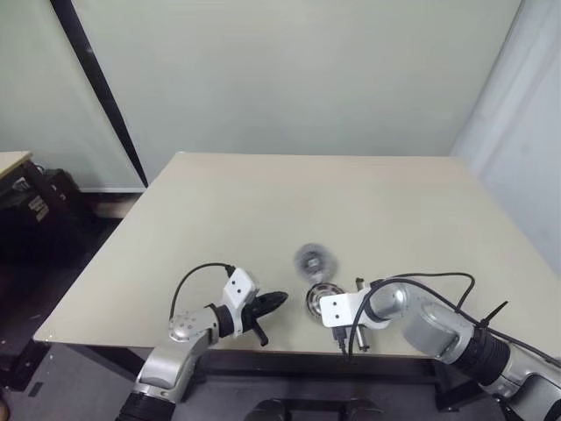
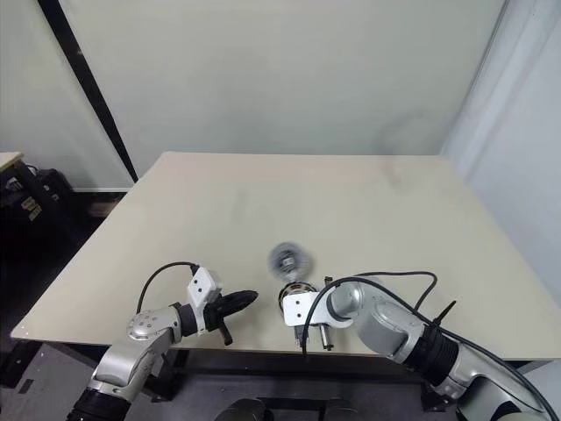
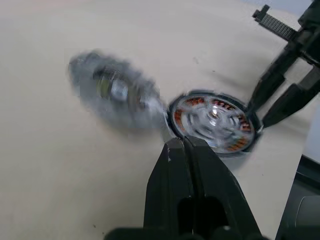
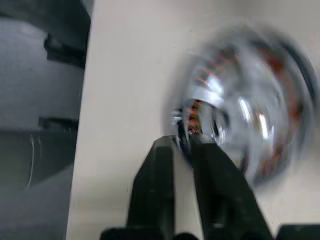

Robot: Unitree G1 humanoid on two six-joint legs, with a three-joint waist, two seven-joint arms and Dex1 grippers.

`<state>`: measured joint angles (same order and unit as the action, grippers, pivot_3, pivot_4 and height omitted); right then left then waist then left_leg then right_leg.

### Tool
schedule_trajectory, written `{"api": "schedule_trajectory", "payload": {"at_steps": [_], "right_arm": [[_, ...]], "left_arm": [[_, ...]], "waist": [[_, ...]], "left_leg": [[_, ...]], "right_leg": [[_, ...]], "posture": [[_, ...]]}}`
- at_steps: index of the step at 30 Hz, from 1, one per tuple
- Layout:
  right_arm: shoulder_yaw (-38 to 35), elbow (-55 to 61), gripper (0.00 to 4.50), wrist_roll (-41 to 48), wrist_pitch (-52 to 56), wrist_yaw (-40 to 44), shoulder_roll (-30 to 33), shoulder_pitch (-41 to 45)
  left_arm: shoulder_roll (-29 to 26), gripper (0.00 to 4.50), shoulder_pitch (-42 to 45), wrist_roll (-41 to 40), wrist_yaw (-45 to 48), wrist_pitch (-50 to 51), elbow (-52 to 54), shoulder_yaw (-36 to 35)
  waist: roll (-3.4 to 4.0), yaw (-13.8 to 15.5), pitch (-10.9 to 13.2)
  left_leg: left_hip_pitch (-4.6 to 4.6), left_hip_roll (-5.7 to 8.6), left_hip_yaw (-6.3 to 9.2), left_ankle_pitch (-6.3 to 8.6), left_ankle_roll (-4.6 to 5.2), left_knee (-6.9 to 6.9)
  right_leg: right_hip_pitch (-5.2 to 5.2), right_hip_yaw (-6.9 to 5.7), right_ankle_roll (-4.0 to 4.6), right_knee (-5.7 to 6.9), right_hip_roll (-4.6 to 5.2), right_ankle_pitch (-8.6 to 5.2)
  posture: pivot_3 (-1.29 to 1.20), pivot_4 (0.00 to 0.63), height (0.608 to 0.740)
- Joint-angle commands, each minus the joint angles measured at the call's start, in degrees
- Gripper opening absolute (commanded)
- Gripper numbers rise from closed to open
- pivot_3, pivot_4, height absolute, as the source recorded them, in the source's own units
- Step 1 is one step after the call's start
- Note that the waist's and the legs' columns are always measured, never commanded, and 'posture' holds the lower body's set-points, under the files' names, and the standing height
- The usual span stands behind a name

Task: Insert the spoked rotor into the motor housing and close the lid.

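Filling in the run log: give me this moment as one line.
rotor: seated in housing | lid: on table, beside housing | left gripper: shut, empty | right gripper: nipping housing rim

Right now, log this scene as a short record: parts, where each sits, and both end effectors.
table: beige, bears all parts
motor housing: near the table's front edge, coils visible
spoked rotor: seated inside the housing
lid: off, lying beside the housing
left end effector: shut, empty, pointing at the housing
right end effector: closed on the housing's rim
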<state>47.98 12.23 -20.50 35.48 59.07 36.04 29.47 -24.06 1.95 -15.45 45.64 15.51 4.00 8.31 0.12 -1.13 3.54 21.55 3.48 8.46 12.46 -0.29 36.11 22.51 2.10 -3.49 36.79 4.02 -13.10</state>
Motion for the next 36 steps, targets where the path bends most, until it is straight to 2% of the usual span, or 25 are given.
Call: {"api": "schedule_trajectory", "payload": {"at_steps": [1, 6, 11, 17, 20, 27, 36], "right_arm": [[-2.2, -0.2, 0.09, -0.6, 0.0, -0.2, -0.5, -0.3], [-4.8, 2.4, 0.09, 1.7, 6.0, 0.8, -3.3, -0.8], [-7.6, 5.3, 0.08, 5.3, 19.5, 0.5, -9.1, -1.0], [-13.6, 3.5, 0.08, 9.6, 35.2, -7.2, -20.9, -0.5], [-19.6, 1.3, 0.08, 12.4, 42.5, -12.3, -28.8, -0.6], [-25.9, -1.3, 0.08, 15.2, 46.5, -23.8, -37.6, -2.4], [-28.1, -2.4, 0.08, 19.1, 45.7, -33.0, -42.9, -5.4]], "left_arm": [[-0.1, 0.0, 1.0, 0.0, -0.1, -1.1, 1.9, -0.5], [0.0, 0.0, 1.2, 0.1, -0.2, -1.3, 1.6, -0.6], [0.5, 0.0, 1.4, 0.3, -0.5, -1.6, 1.1, -0.5], [1.2, 0.0, 1.9, 0.5, -1.2, -2.9, -0.1, -0.7], [1.7, 0.0, 2.2, 0.8, -1.9, -3.6, -1.0, -1.4], [1.2, 0.0, 2.2, 0.9, -3.8, -5.7, -3.0, -4.5], [0.0, 0.0, 1.9, 1.0, -6.2, -6.2, -3.3, -8.7]], "waist": [[-0.03, 0.0, 0.0], [-0.02, 0.0, 0.0], [-0.02, 0.0, 0.0], [-0.02, -0.4, 0.0], [0.0, -0.4, 0.0], [0.0, -0.4, 0.0], [0.02, -0.7, 0.0]], "left_leg": [[-0.02, -0.01, 0.0, 0.0, 0.0, 0.02], [-0.01, -0.02, -0.02, 0.0, 0.0, 0.07], [0.03, -0.02, 0.01, -0.02, 0.03, 0.04], [0.02, 0.01, 0.02, -0.01, 0.03, -0.03], [0.02, -0.01, 0.01, -0.01, 0.01, -0.04], [0.06, 0.07, -0.05, -0.03, -0.02, 0.0], [0.02, 0.0, -0.11, -0.08, -0.47, 0.01]], "right_leg": [[-0.01, 0.0, 0.0, -0.01, 0.0, 0.0], [-0.01, 0.01, 0.0, 0.01, -0.02, 0.0], [0.01, 0.01, -0.01, 0.07, -0.04, 0.02], [0.23, 0.0, 0.04, 0.22, -0.14, 0.18], [0.41, -0.04, 0.1, 0.28, -0.21, 0.22], [0.71, 0.05, 0.15, 0.65, -0.16, 0.27], [0.79, -0.04, 0.24, 0.88, -0.21, 0.23]], "posture": [[0.0, 0.0, 0.74], [0.0, 0.0, 0.74], [0.0, 0.0, 0.74], [0.0, 0.0, 0.74], [0.0, 0.0, 0.74], [0.0, 0.0, 0.74], [0.0, 0.0, 0.74]]}}
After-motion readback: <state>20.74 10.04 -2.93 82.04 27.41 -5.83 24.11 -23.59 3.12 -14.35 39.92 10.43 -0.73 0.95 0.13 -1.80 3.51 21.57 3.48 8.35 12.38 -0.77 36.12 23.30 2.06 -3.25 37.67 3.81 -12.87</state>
